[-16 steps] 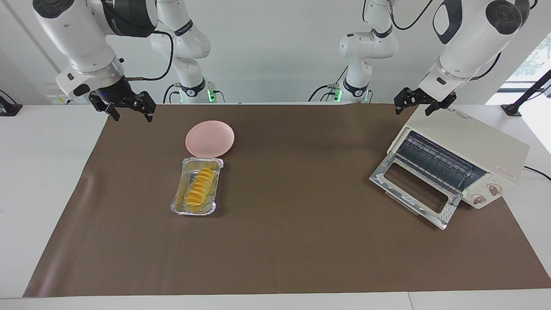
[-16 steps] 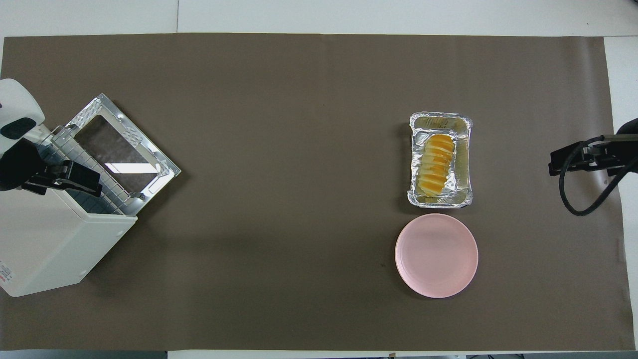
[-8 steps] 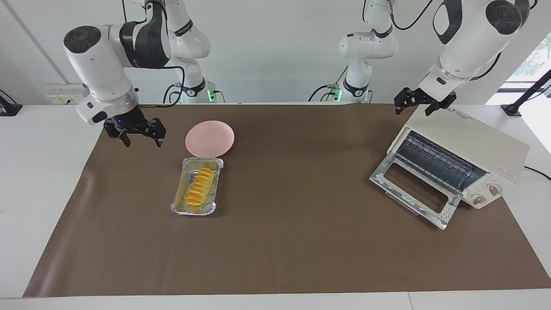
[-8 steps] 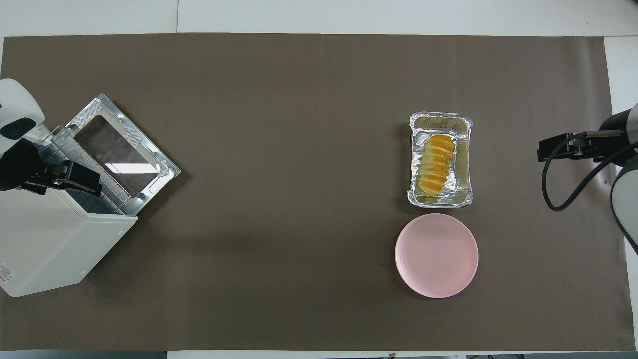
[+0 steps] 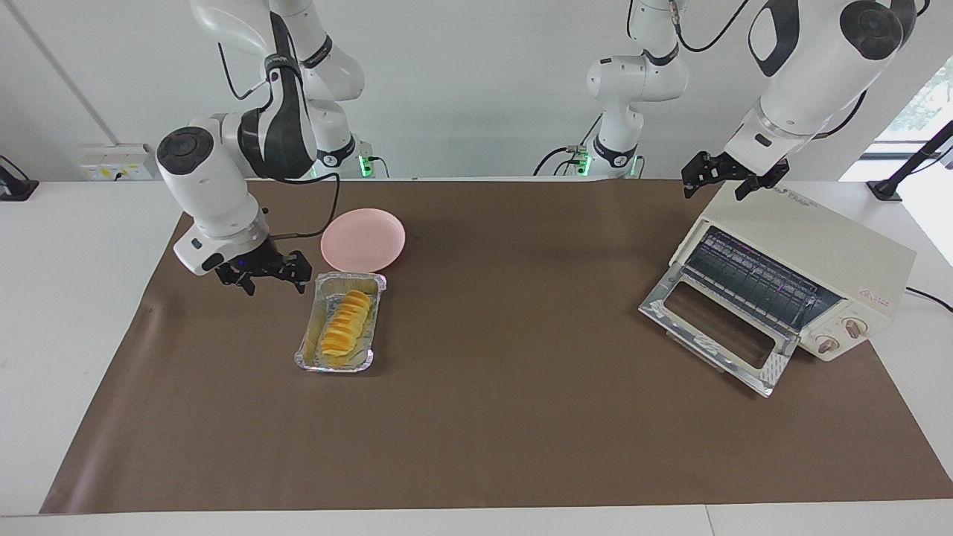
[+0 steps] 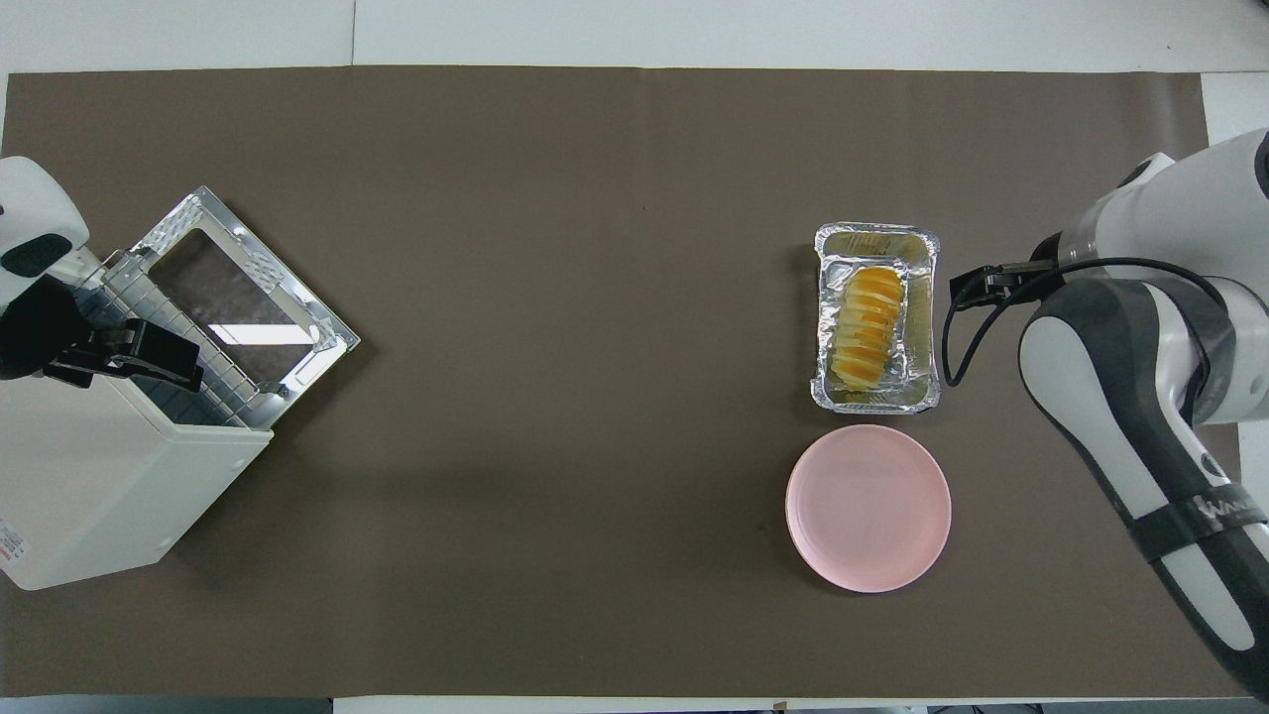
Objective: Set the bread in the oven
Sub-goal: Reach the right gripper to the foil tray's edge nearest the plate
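Left gripper (image 5: 731, 181): raised over the oven's top edge, at the left arm's end of the table; fingers spread, holding nothing; arm waiting

Oven (image 5: 811, 272): cream-white box set at an angle on the brown mat (image 5: 521, 417) at the left arm's end; its glass-windowed door (image 5: 713, 327) folded down flat and open, wire rack (image 5: 752, 279) showing inside, two round knobs (image 5: 841, 335) on the front panel beside the opening

Pink plate (image 5: 363, 240): round, bare, on the mat toward the right arm's end; nearer to the robots than the bread, just beside the foil tray's short end

Right gripper (image 5: 266, 275): low over the mat, just beside the foil tray's long side; apart from the tray, fingers spread, holding nothing

Foil tray (image 5: 310, 350): small, rectangular, silver, lying flat on the mat toward the right arm's end

Bread (image 5: 345, 321): row of yellow-orange ridged slices lying in the foil tray, well apart from the oven, farther from the robots than the plate
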You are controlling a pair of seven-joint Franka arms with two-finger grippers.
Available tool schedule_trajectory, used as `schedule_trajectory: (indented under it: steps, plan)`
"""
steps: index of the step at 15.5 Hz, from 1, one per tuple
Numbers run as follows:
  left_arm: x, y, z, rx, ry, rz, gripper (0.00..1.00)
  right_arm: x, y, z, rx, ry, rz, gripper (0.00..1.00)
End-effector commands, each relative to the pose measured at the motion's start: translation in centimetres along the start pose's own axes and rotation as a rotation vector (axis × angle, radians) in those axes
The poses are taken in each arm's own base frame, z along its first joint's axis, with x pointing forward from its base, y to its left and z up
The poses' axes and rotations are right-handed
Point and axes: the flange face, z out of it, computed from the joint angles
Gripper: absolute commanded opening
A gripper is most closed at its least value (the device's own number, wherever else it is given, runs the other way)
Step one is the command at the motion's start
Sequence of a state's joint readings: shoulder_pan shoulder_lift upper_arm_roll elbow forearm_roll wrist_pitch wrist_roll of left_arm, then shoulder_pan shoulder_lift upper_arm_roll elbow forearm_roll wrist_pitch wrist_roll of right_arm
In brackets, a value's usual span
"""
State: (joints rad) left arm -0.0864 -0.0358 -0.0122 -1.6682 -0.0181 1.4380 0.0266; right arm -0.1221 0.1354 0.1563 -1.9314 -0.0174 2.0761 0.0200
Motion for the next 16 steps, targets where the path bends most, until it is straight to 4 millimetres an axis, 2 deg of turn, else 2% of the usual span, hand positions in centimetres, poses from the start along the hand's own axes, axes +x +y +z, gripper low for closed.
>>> schedule_trajectory:
  steps: [1, 7, 9, 13, 16]
  plan:
    - [-0.4, -0.2, -0.3, 0.017, 0.016, 0.002, 1.0, -0.5, -0.1, 2.2, 0.018, 0.02, 0.008, 1.0]
    - [-0.4, -0.3, -0.3, 0.017, 0.016, 0.0, 1.0, -2.4, -0.6, 8.1, 0.022, -0.041, 0.004, 1.0]
    - [-0.4, -0.2, -0.3, 0.017, 0.016, 0.002, 1.0, -2.7, -0.6, 8.8, 0.023, -0.055, 0.005, 0.99]
    - [-0.4, -0.2, -0.3, 0.017, 0.016, 0.002, 1.0, -2.9, -0.7, 10.4, 0.044, -0.085, 0.019, 0.87]
    - [-0.4, -0.3, -0.3, 0.017, 0.016, 0.0, 1.0, -3.0, -0.8, 11.0, 0.046, -0.096, 0.02, 0.65]
